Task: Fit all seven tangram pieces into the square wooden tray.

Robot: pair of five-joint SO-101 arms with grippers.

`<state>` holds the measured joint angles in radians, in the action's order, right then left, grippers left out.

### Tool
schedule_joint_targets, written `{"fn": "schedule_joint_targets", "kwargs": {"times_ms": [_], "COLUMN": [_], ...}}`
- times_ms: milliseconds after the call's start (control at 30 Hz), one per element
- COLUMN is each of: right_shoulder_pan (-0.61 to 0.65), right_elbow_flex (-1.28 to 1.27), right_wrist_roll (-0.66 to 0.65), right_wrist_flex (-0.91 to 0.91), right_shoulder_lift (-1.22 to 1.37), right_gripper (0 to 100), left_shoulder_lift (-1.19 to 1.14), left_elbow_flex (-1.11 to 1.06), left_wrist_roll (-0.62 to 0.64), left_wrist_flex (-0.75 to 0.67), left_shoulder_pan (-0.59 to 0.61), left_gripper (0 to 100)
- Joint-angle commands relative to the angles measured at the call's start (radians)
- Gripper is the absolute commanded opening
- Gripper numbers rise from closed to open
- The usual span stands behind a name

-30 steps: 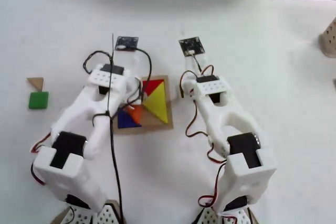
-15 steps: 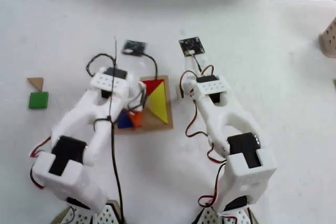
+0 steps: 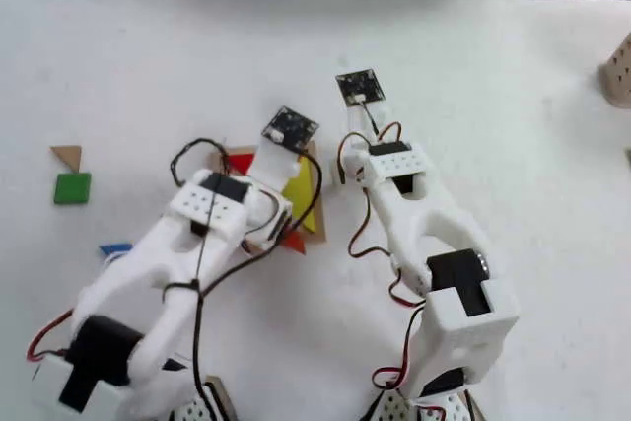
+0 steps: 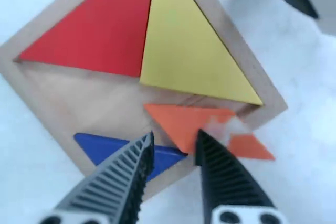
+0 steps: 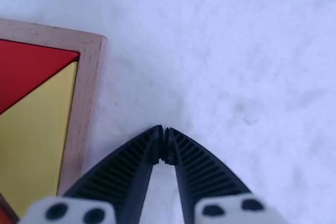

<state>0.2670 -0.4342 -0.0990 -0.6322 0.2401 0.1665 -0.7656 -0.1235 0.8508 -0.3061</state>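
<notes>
Pincer of the left arm (image 4: 176,141) hangs over the near corner of the tray with its two ribbed fingers parted and nothing between them, one tip above the blue piece and the other above the orange one. The right arm's pincer (image 5: 163,142) is closed, tips touching and empty, over bare cloth just beside the tray's rim. Both arms stand side by side on the white counter (image 3: 493,46). The square wooden tray (image 4: 47,103) lies between them, partly under the left arm's wrist in the high view. A large red triangle (image 4: 100,30) and a large yellow triangle (image 4: 189,51) sit flat in the tray, touching along one long edge and filling about half of it. A smaller orange parallelogram (image 4: 181,121) lies at the yellow one's lower edge and reaches across the rim, with part of it out on the counter. A flat blue piece (image 4: 102,148) rests in the tray's near corner. Well apart, on the left arm's outer side, lie a green square block (image 3: 72,187), a small tan wooden triangle (image 3: 67,156) just beside it, and, nearer the left arm, a thin blue sliver (image 3: 115,248).
</notes>
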Motion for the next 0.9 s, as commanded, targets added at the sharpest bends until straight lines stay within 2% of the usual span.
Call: {"fn": "schedule_joint_targets", "kwargs": {"times_ms": [0,233,467,567,667,867], "right_shoulder_pan": [0.004,0.004,0.004,0.004,0.002,-0.044], "right_elbow_flex": [0.041,0.041,0.040,0.037,0.037,0.035], "right_wrist_roll": [-0.014,-0.014,-0.014,-0.014,-0.014,-0.015], "right_wrist_flex": [-0.005,-0.005,0.010,0.016,0.012,-0.099], "right_shoulder_lift": [-0.044,-0.044,-0.042,-0.042,-0.047,-0.127], "right_gripper": [2.1,2.1,2.1,2.1,2.1,1.7], "left_shoulder_lift": [0.133,0.229,0.226,0.226,0.226,0.213], "left_elbow_flex": [-0.034,-0.114,-0.115,-0.114,-0.114,-0.112], "left_wrist_roll": [-0.005,0.035,0.043,0.100,0.106,0.106], "left_wrist_flex": [-0.017,-0.114,-0.123,-0.123,-0.123,-0.181], "left_shoulder_pan": [-0.010,0.047,0.047,0.047,0.047,0.082], "left_gripper": [19,19,19,19,20,20]}}
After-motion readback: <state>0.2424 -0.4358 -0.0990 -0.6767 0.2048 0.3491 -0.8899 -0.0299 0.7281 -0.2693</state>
